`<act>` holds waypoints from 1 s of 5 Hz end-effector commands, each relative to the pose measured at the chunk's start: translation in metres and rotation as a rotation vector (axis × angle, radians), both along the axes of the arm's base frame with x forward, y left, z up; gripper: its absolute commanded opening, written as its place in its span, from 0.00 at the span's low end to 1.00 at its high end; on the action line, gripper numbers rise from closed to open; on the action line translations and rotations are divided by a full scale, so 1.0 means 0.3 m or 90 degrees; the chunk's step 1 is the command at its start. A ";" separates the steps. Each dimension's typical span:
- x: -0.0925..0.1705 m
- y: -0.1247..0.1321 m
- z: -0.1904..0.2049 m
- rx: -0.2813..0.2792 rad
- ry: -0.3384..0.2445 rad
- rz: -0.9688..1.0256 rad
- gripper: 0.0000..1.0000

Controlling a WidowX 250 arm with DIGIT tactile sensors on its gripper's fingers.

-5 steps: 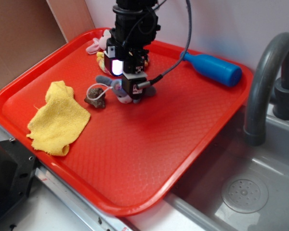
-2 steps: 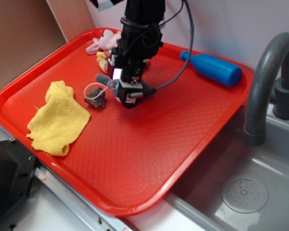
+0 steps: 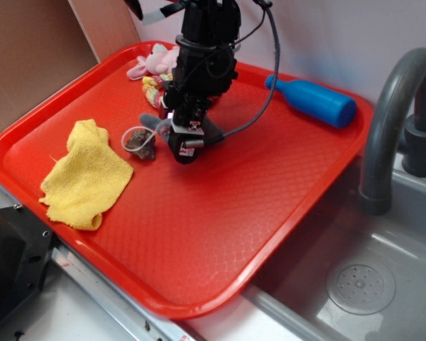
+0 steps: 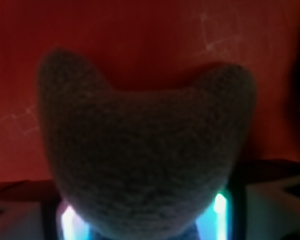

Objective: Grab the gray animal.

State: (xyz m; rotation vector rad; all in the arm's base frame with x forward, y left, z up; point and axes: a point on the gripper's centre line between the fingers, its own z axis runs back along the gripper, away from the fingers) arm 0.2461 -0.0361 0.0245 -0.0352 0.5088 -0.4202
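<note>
The gray animal [image 3: 151, 121] lies on the red tray [image 3: 220, 213] left of the middle. Only some gray parts on both sides and its thin white cord show past the arm in the exterior view. My gripper [image 3: 182, 144] is lowered straight over it, fingertips at tray level. In the wrist view the gray animal [image 4: 145, 145] fills the frame, its rounded body sitting between my fingers. My gripper [image 4: 144, 202] stands open, with lit gaps showing on both sides between the plush and the fingers [image 4: 50, 210].
A small brown lumpy object [image 3: 140, 144] sits just left of the gripper. Further left lies a yellow cloth [image 3: 85, 174]. A pale pink plush [image 3: 153, 62] and a small yellow toy [image 3: 150, 88] are behind the arm, a blue bottle [image 3: 316, 100] at the back right. A gray faucet [image 3: 387, 121] and sink [image 3: 362, 284] are to the right.
My gripper has come down from above the gray animal until its fingers straddle it at tray level. The toy now is mostly hidden under the gripper.
</note>
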 end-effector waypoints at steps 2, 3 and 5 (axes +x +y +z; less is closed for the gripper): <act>-0.040 0.063 0.383 -0.068 -0.288 0.066 0.00; -0.101 0.085 0.542 -0.096 -0.369 0.083 0.00; -0.133 0.097 0.794 -0.070 -0.366 0.065 0.00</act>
